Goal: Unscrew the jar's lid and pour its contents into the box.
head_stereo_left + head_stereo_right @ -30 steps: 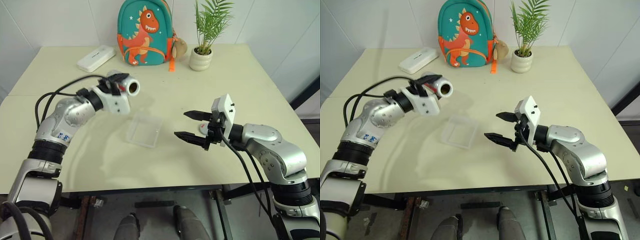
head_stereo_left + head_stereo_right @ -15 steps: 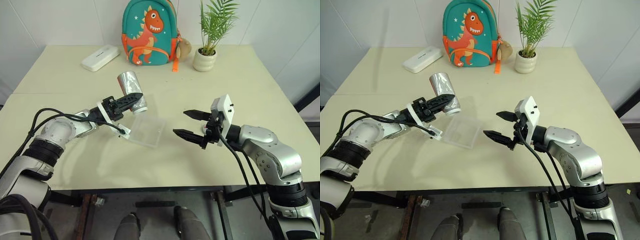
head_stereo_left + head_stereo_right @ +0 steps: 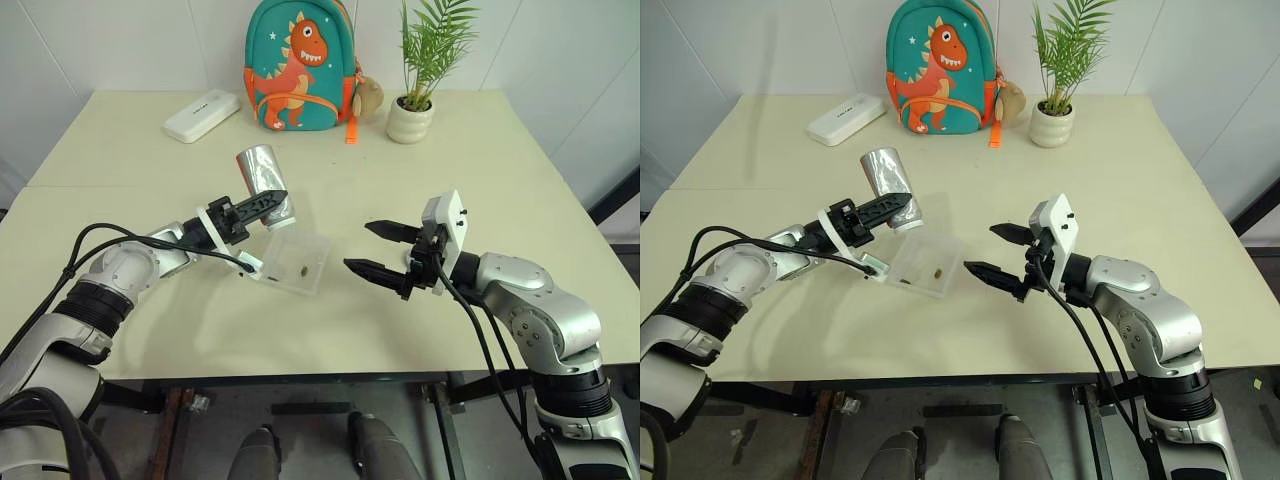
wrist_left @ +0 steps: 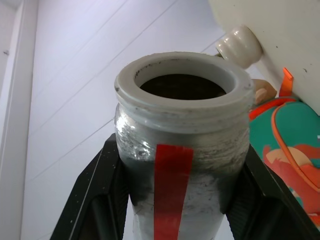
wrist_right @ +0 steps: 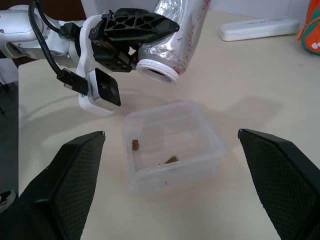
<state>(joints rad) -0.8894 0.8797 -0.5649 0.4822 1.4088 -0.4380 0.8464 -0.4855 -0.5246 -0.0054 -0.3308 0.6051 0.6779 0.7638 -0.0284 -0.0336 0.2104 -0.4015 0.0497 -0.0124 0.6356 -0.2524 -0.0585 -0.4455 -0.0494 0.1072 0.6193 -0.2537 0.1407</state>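
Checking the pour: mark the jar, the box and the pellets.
jar (image 5: 176,30), right wrist view, silvery side.
box (image 5: 212,132), right wrist view, clear side rim.
pellets (image 5: 135,145), right wrist view, one of the brown bits in the box.

Jar (image 3: 263,183) in my left gripper (image 3: 262,207): crinkled silver body, red strip down the side, white rim. My fingers (image 5: 140,22): black. Box (image 5: 172,145): clear, colourless. Contents (image 5: 135,144): brown bits. Table (image 3: 480,160): pale cream. Backpack (image 3: 300,65): teal, orange dinosaur, orange trim. Case (image 3: 202,115): white. Plant (image 3: 430,40): green, white pot.
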